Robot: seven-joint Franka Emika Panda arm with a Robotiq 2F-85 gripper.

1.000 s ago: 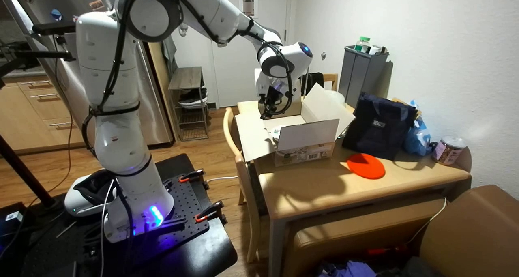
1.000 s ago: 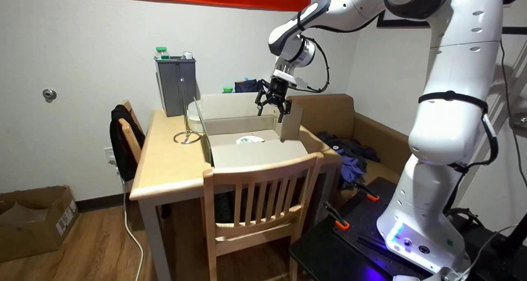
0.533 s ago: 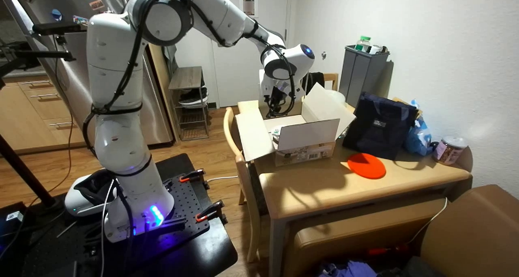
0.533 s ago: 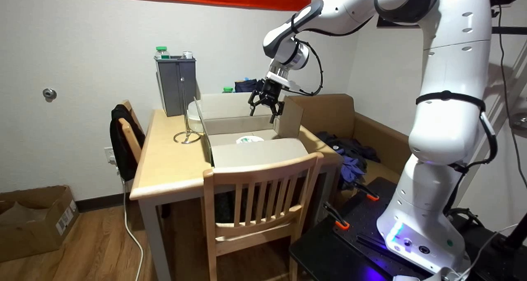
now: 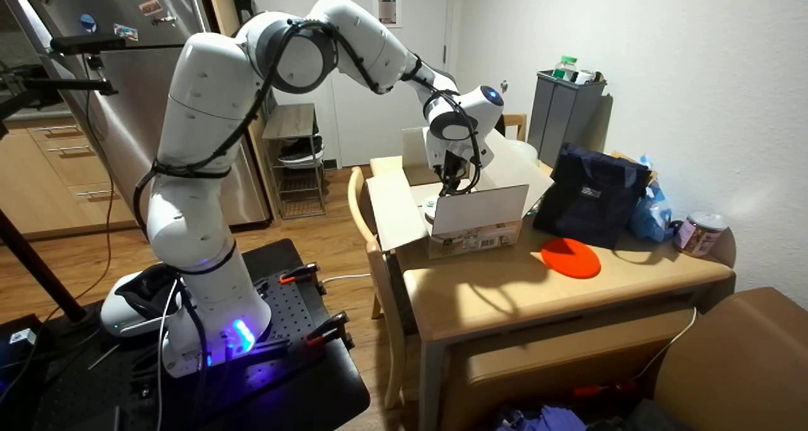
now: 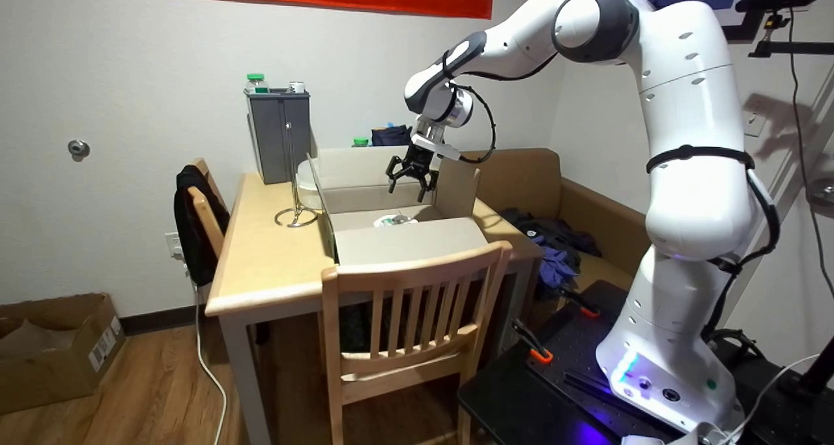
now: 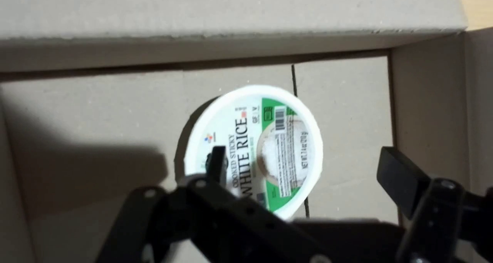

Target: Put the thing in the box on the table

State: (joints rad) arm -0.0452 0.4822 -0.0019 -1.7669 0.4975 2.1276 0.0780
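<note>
Looking at a tub of rice, face-up in the box, claw spread above it, holding nothing.
Guessing it's light, stiffest at the rim, with sides that could dent if crushed. Lid looks smooth, so probably slippery and not for jabbing. I'd pinch across the rim from both sides, down onto the body. In the wrist view one finger overlaps the lid's left part while the other sits out past the rim, so I reckon the claw wants shifting left in that view. Nearest box wall might get bumped on the lift. Task sounds like out of the box and onto the table; I'd dodge the red disc and dark bag there.
</note>
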